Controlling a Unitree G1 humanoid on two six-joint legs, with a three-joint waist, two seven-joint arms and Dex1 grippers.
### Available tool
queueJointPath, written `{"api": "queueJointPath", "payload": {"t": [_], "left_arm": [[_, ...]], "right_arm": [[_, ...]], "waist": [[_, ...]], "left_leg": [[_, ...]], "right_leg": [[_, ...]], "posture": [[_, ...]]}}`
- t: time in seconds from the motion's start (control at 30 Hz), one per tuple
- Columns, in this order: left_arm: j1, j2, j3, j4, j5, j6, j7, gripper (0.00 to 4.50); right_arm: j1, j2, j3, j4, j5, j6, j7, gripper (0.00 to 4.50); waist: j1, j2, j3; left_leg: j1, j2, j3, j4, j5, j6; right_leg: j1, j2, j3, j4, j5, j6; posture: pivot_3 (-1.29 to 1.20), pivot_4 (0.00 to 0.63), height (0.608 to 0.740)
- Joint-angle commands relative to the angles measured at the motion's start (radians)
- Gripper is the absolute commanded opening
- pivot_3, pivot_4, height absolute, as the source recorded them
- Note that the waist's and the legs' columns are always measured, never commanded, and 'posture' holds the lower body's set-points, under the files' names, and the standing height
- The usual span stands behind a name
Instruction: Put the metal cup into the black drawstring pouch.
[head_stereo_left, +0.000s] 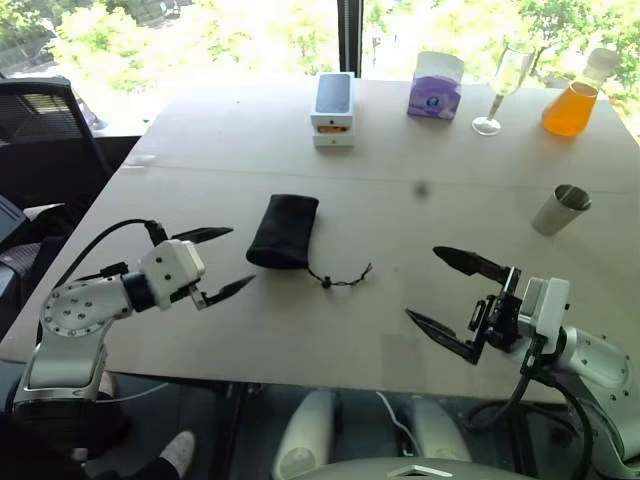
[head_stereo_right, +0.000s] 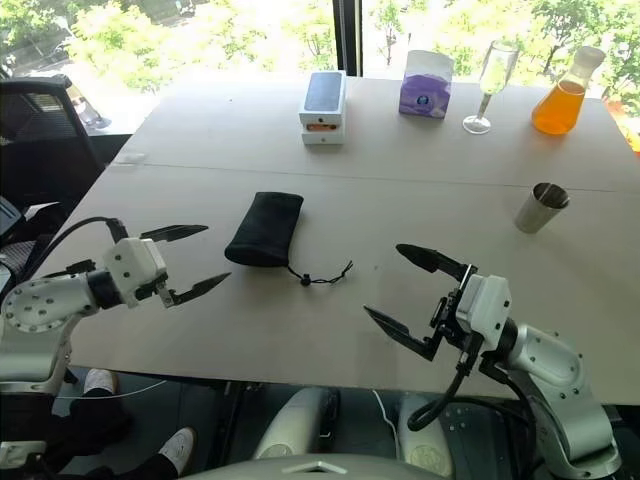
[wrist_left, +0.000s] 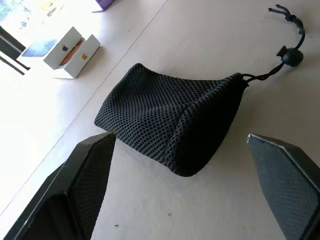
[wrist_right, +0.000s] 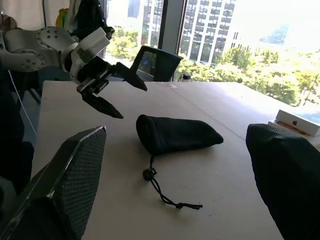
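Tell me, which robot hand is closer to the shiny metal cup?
The right. The right gripper hovers open, nearer the camera than the metal cup; the left gripper is far across the table, beside the black drawstring pouch.

High-rise office: meeting table (head_stereo_left: 300, 340), office chair (head_stereo_left: 45, 115)

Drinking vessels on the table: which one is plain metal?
The metal cup, short, silver-grey, standing alone nearer the robot. The wine glass is clear; the flask holds orange liquid.
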Motion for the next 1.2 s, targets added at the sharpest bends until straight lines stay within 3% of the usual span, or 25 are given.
{"api": "queueJointPath", "payload": {"t": [0.03, 0.17, 0.3, 0.53, 0.73, 1.03, 1.2], "left_arm": [[0.008, 0.003, 0.007, 0.0, 0.055, -0.052, 0.054, 4.44], [-0.005, -0.012, -0.006, 0.012, 0.118, -0.098, 0.122, 4.44], [0.025, -0.01, -0.023, -0.026, 0.279, -0.175, 0.232, 4.44], [0.093, -0.031, -0.062, -0.15, 0.607, -0.138, 0.454, 4.44], [0.043, -0.097, -0.126, -0.18, 0.726, -0.063, 0.557, 4.44], [-0.033, -0.126, -0.179, -0.172, 0.767, 0.01, 0.592, 4.44], [-0.029, -0.127, -0.192, -0.241, 0.691, 0.057, 0.507, 4.44]], "right_arm": [[-0.016, 0.01, 0.013, -0.032, 0.023, -0.023, 0.011, 4.5], [-0.026, 0.023, 0.027, -0.034, 0.015, -0.018, 0.003, 4.5], [-0.022, 0.028, 0.032, -0.03, -0.005, -0.027, -0.007, 4.5], [-0.024, 0.043, 0.049, -0.034, -0.059, -0.021, -0.048, 4.5], [-0.008, 0.053, 0.068, -0.041, -0.092, -0.019, -0.077, 4.5], [0.027, 0.055, 0.069, -0.029, -0.114, -0.056, -0.084, 4.5], [0.023, 0.058, 0.07, -0.02, -0.121, -0.066, -0.088, 4.5]], "waist": [[0.0, 0.0, 0.0], [0.0, 0.0, 0.0], [0.001, 0.0, 0.0], [0.001, 0.0, 0.0], [0.005, -0.001, 0.0], [-0.001, -0.001, -0.001], [0.0, -0.001, -0.001]], "left_leg": [[0.0, 0.0, 0.0, 0.0, 0.0, 0.0], [0.0, 0.0, 0.0, 0.0, 0.0, 0.0], [0.0, 0.0, 0.0, 0.0, 0.0, 0.0], [0.0, 0.0, 0.001, 0.0, 0.0, 0.0], [0.001, 0.0, 0.0, 0.0, 0.0, 0.0], [0.001, 0.0, 0.001, 0.001, 0.0, 0.0], [0.001, 0.0, 0.001, 0.001, 0.0, 0.0]], "right_leg": [[0.0, 0.0, 0.0, 0.0, 0.0, 0.0], [0.0, 0.0, -0.001, 0.0, 0.0, 0.0], [0.0, 0.001, -0.001, 0.0, 0.0, 0.0], [0.0, 0.004, -0.001, 0.001, 0.0, 0.0], [0.0, 0.005, -0.002, 0.001, 0.0, 0.0], [0.0, 0.006, -0.001, 0.002, 0.0, 0.0], [0.0, 0.005, -0.001, 0.002, 0.0, 0.0]], "posture": [[0.0, 0.15, 0.74], [0.0, 0.15, 0.74], [0.0, 0.15, 0.74], [0.0, 0.15, 0.74], [0.0, 0.15, 0.74], [0.0, 0.15, 0.74], [0.0, 0.15, 0.74]]}}
